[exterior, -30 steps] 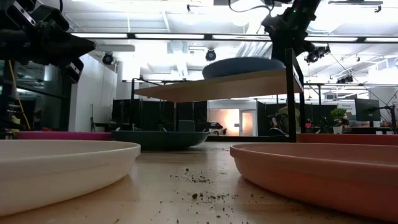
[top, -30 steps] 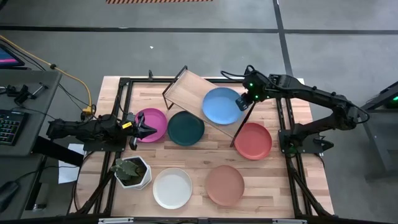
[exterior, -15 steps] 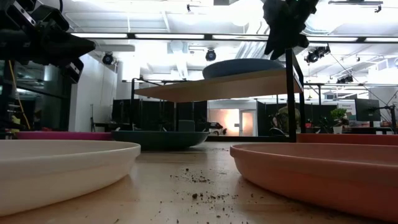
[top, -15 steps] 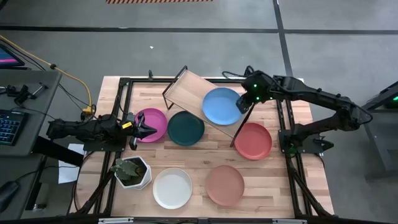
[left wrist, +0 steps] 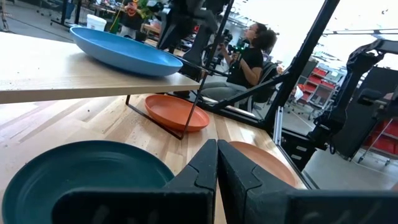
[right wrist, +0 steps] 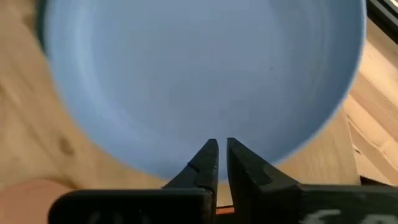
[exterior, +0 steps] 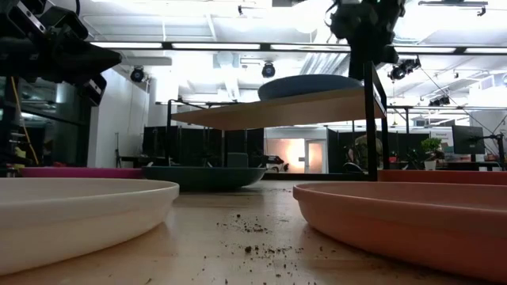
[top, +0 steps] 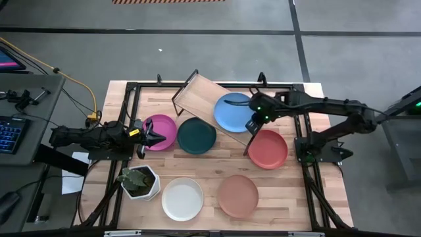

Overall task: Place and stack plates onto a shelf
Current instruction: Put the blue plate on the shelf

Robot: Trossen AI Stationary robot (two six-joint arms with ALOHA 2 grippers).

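The blue plate (top: 231, 112) (right wrist: 205, 68) rests on its base on the right end of the shelf (top: 200, 95), a light board on black legs. My right gripper (top: 252, 125) (right wrist: 222, 155) is shut above the plate's right rim with nothing between its fingers. On the table lie the magenta plate (top: 160, 131), dark green plate (top: 196, 135), coral red plate (top: 268, 149), white plate (top: 182, 199) and dusty pink plate (top: 237, 195). My left gripper (top: 156, 135) (left wrist: 216, 158) waits shut over the magenta plate, pointing at the green one.
A white hexagonal plant pot (top: 139, 181) stands at the near left. Black frame rails (top: 299, 131) run along the table's sides. Crumbs of soil (exterior: 261, 237) lie between the white and pink plates. A person (left wrist: 252, 53) sits beyond the table's right side.
My right gripper has shut and moved a little toward the table's near edge along the blue plate's right rim, its arm swinging lower. The blue plate stays on the shelf where it was.
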